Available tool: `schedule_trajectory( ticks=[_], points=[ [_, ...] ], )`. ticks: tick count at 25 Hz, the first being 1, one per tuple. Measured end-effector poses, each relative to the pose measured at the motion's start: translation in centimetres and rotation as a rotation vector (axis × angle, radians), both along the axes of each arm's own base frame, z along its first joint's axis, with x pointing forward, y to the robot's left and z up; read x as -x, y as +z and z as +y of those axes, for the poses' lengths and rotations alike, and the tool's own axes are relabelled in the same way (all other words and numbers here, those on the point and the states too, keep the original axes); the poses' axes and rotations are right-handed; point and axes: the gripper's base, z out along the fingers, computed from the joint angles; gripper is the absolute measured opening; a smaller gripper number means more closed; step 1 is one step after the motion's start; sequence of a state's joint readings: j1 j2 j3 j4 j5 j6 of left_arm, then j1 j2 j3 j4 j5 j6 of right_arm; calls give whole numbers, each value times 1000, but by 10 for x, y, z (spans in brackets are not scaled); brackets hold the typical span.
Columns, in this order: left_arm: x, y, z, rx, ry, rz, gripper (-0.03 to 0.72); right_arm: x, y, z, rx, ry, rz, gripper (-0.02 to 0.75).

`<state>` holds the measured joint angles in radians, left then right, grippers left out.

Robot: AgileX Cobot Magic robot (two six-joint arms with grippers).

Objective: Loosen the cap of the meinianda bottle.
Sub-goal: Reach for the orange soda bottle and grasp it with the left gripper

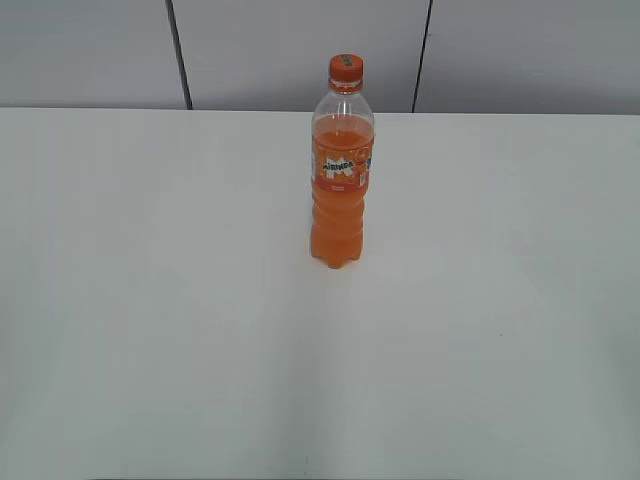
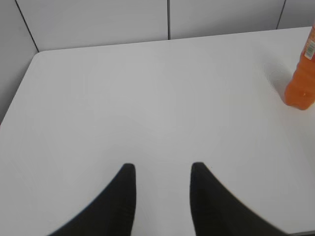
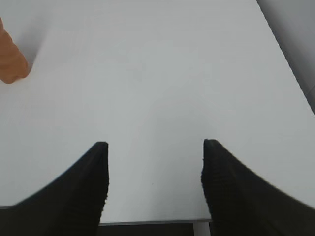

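Note:
The meinianda bottle (image 1: 340,190) stands upright near the middle of the white table, full of orange soda, with an orange label. Its orange cap (image 1: 346,68) sits on the neck. The bottle's lower body shows at the right edge of the left wrist view (image 2: 301,83) and at the left edge of the right wrist view (image 3: 11,61). My left gripper (image 2: 162,169) is open and empty, far from the bottle. My right gripper (image 3: 153,147) is open and empty over the table's front edge. Neither gripper shows in the exterior view.
The white table (image 1: 150,300) runs back to grey wall panels (image 1: 90,50). Its left edge and rounded far corner show in the left wrist view (image 2: 37,54). Its right edge (image 3: 290,64) and front edge show in the right wrist view.

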<state>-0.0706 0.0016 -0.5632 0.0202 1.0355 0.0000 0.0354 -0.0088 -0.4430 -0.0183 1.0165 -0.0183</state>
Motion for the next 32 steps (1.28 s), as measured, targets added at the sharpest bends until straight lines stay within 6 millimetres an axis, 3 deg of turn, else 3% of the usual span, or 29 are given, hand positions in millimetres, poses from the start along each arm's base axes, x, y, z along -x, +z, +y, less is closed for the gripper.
schedule_trajectory(
  ticks=[32],
  points=[
    [0, 0, 1, -9, 7, -1, 240, 0, 0, 0, 0, 0, 0, 451]
  ],
)
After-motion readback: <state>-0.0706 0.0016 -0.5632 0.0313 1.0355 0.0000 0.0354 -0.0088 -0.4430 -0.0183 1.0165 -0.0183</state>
